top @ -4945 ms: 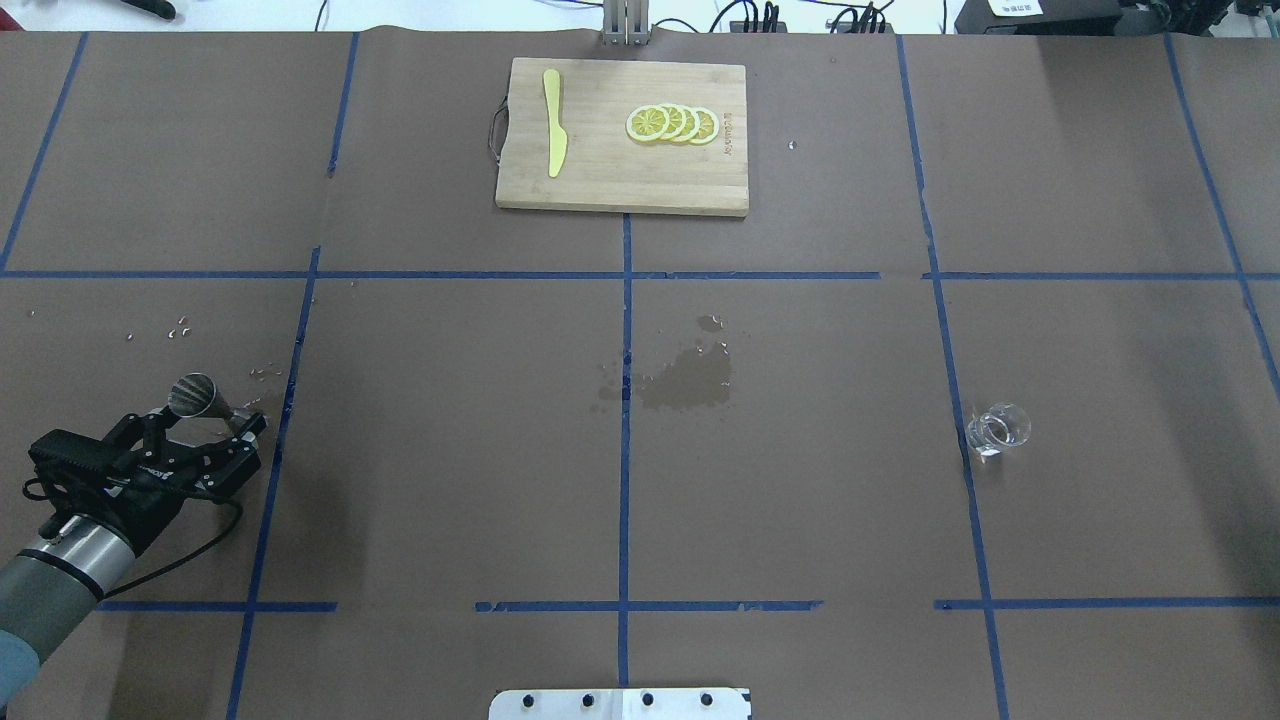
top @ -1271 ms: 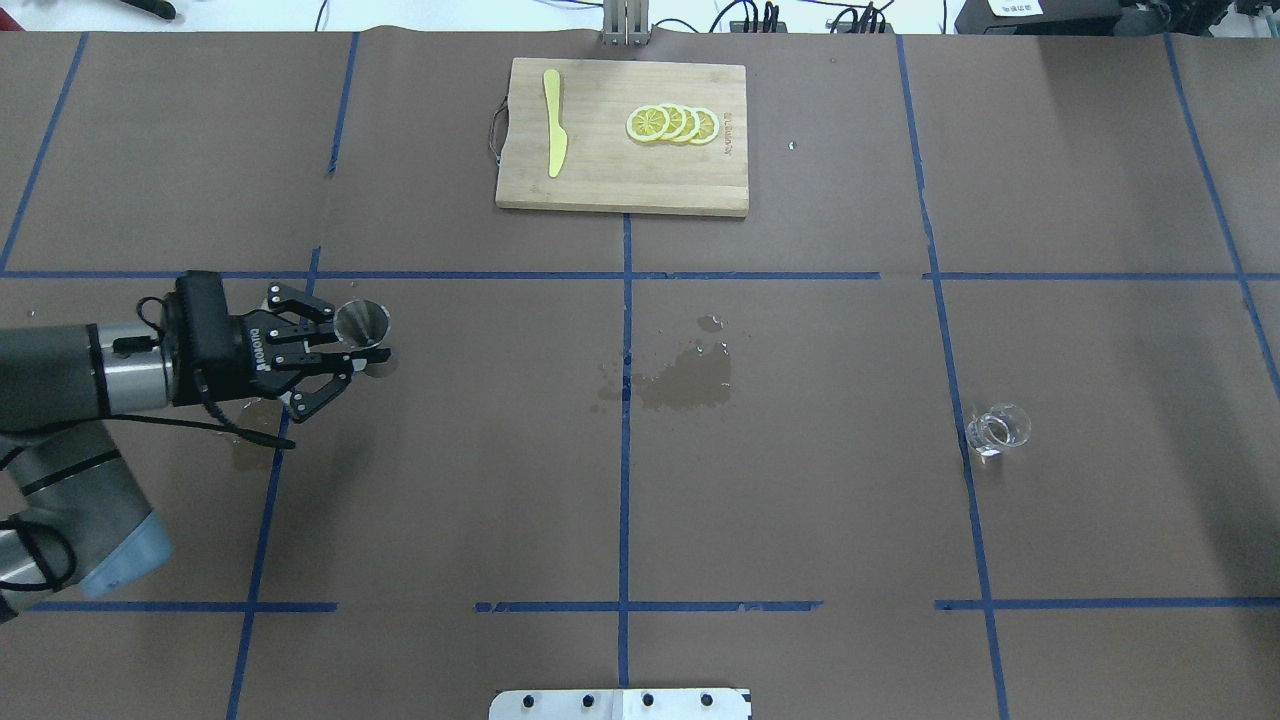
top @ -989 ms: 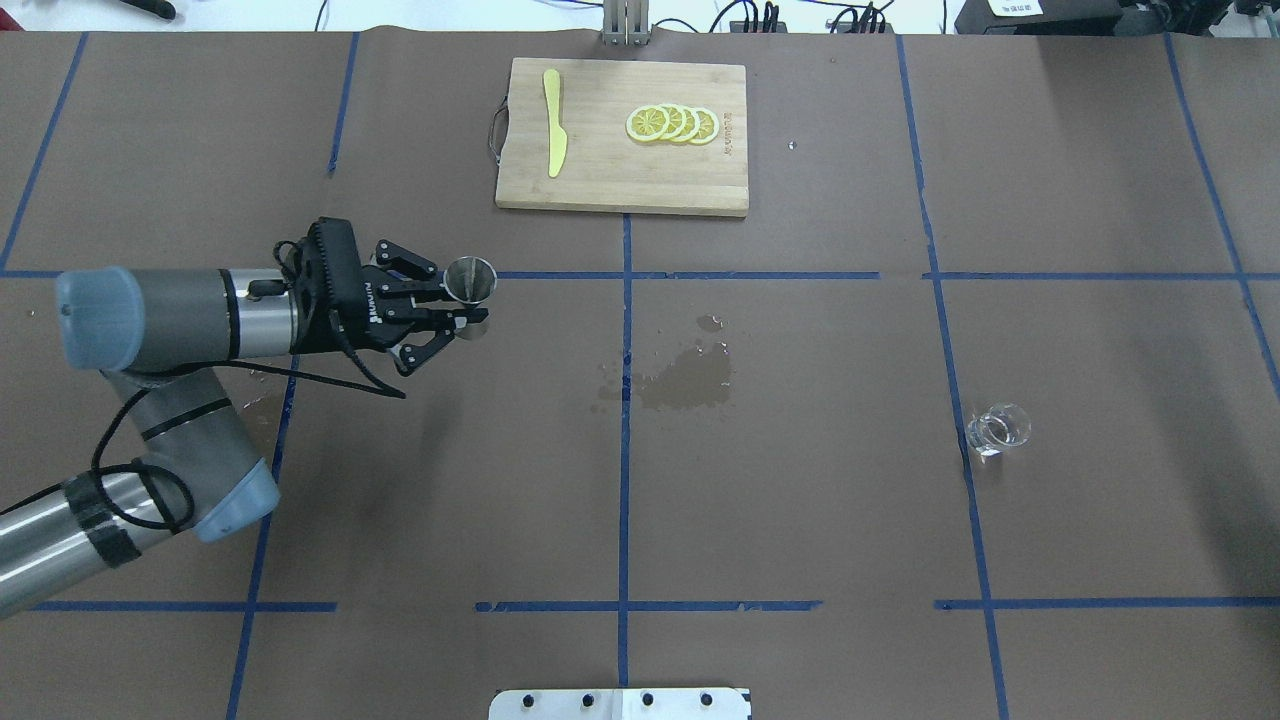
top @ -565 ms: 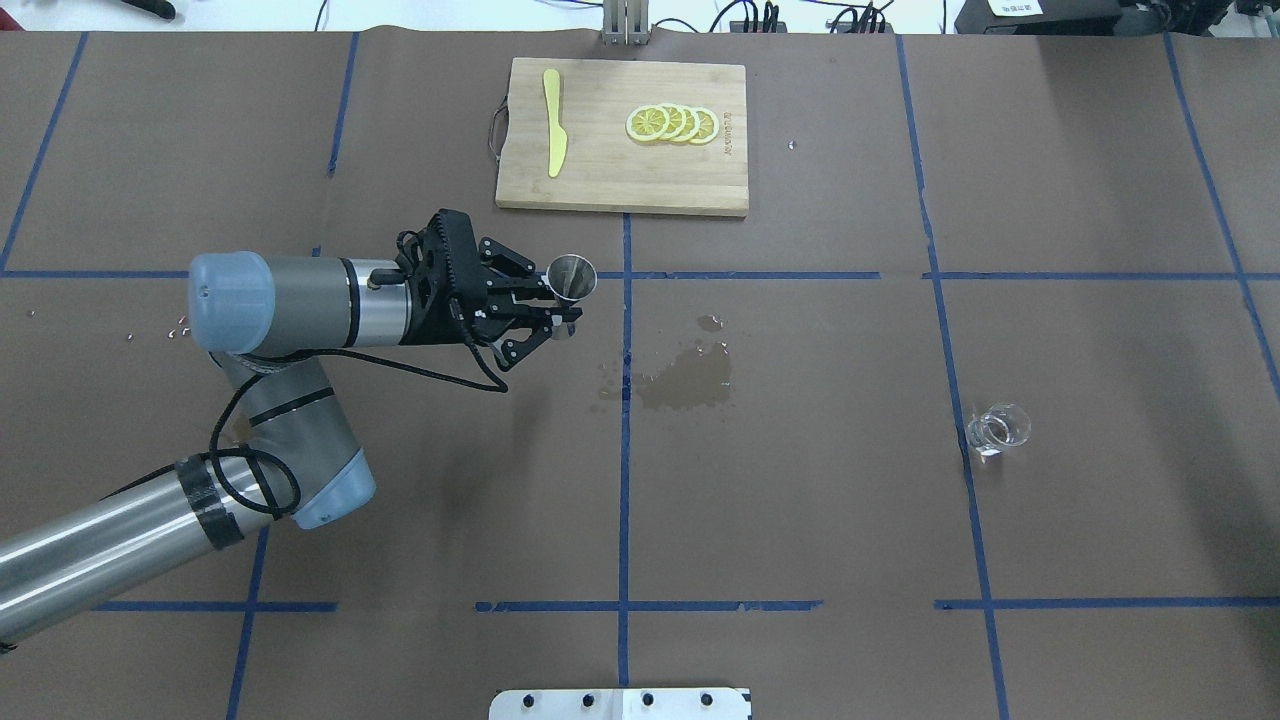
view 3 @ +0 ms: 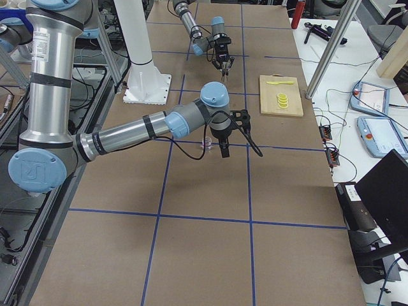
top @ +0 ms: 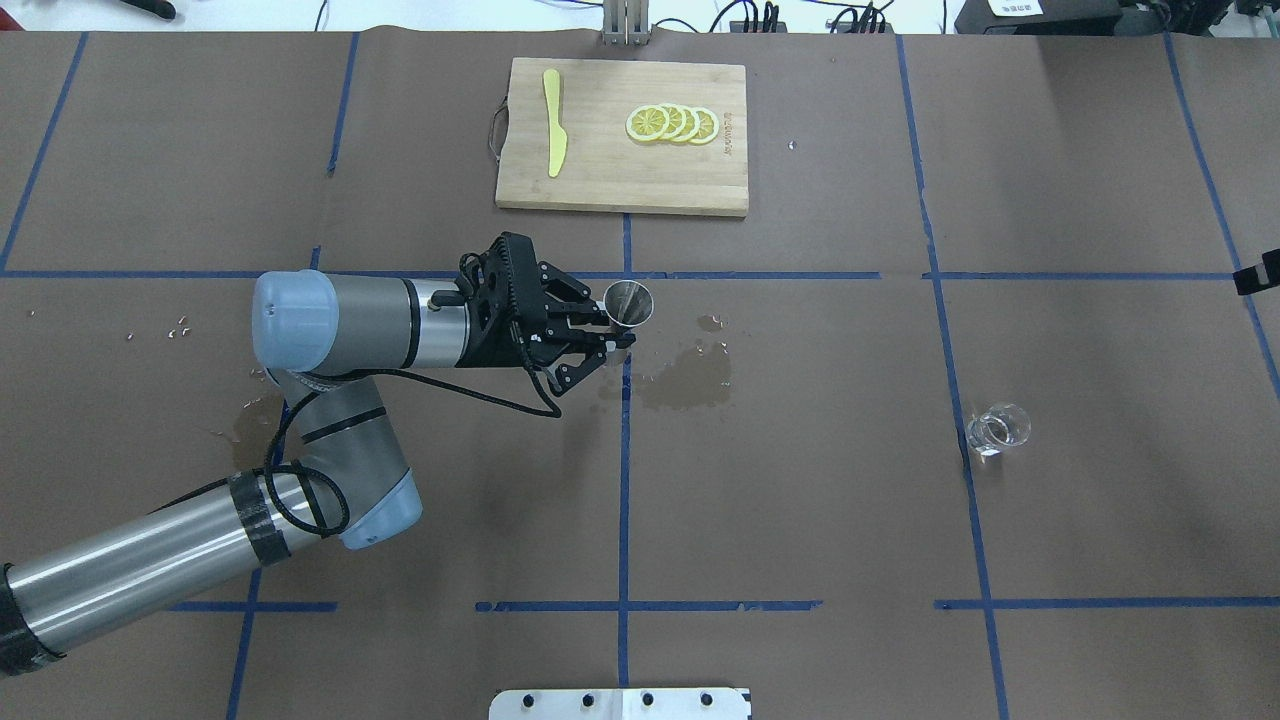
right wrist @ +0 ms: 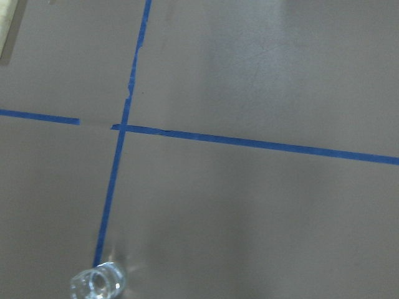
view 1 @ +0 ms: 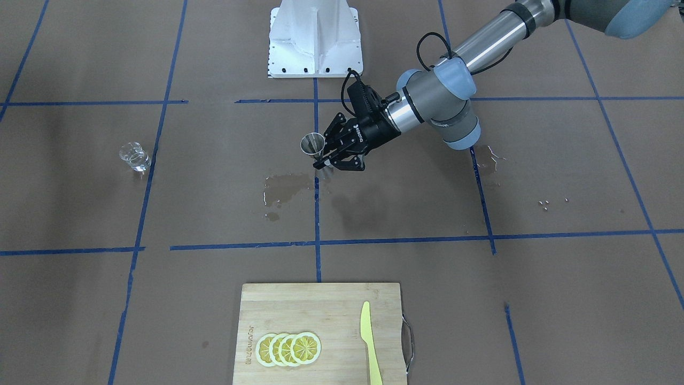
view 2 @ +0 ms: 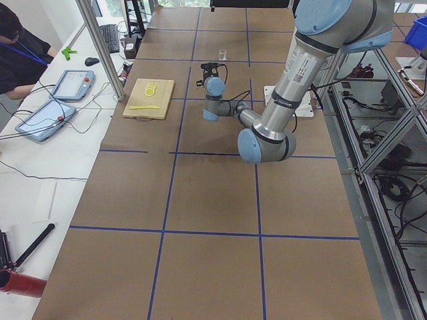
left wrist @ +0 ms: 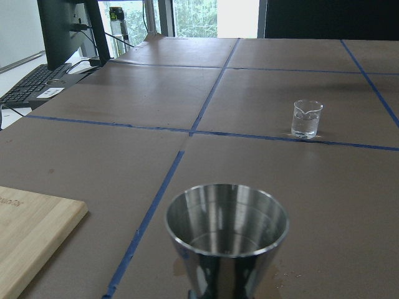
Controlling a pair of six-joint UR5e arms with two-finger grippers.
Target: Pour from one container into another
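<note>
The metal jigger (top: 628, 304) stands upright in the air near the table's centre, with my left gripper (top: 608, 338) shut on its lower part. The front-facing view shows the same jigger (view 1: 312, 144) and gripper (view 1: 322, 159). In the left wrist view its upper cup (left wrist: 226, 231) looks empty. The clear glass beaker (top: 998, 428) stands alone on the right side, also seen as the beaker (view 1: 133, 156) and, far off, the beaker (left wrist: 307, 119). My right gripper (view 3: 224, 149) hangs above the table near the beaker (view 3: 206, 144). I cannot tell whether it is open or shut.
A wooden cutting board (top: 600, 180) at the far centre carries lemon slices (top: 671, 123) and a yellow knife (top: 554, 122). A wet patch (top: 685, 378) darkens the paper just right of the jigger. A metal base plate (top: 620, 704) sits at the near edge.
My left arm has carried the jigger from the table's left side rightward to the centre. A black tip of the right arm now shows at the overhead view's right edge.
</note>
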